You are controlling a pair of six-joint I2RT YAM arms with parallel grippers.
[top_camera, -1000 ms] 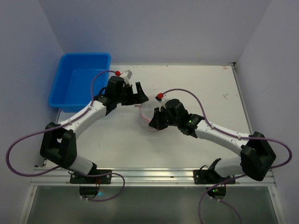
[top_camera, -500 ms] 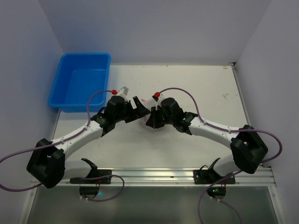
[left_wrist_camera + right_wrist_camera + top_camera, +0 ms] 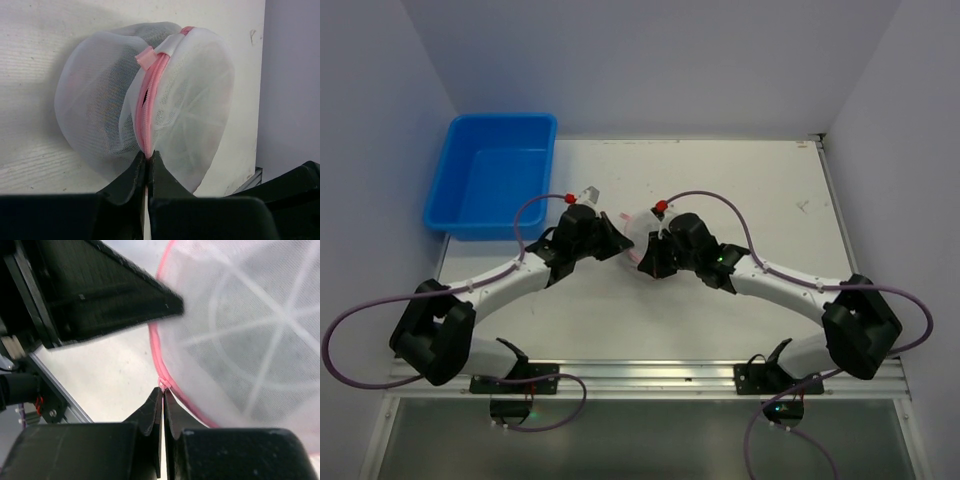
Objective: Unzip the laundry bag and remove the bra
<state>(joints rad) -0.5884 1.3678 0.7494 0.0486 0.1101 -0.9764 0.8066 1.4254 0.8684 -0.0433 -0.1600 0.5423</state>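
Note:
The laundry bag (image 3: 100,100), a round white mesh drum with a pink zipper (image 3: 148,105) round its rim, stands on edge on the white table between both arms (image 3: 632,232). My left gripper (image 3: 148,154) is shut on the pink zipper trim at the bag's near edge. My right gripper (image 3: 163,390) is shut on a small pink loop (image 3: 164,383) on the trim, a little further along the same side of the bag. In the top view the left gripper (image 3: 616,246) and the right gripper (image 3: 645,262) meet at the bag. The bra is hidden; only a dim shape shows through the mesh.
A blue plastic bin (image 3: 505,121) stands at the table's far left corner, behind the left arm. Purple cables loop off both arms. A metal rail (image 3: 640,372) runs along the near edge, and walls close in on three sides.
The left arm shifted a little toward the table's near edge, and its open jaws shut on the pink zipper trim. The right gripper stayed shut, holding the bag.

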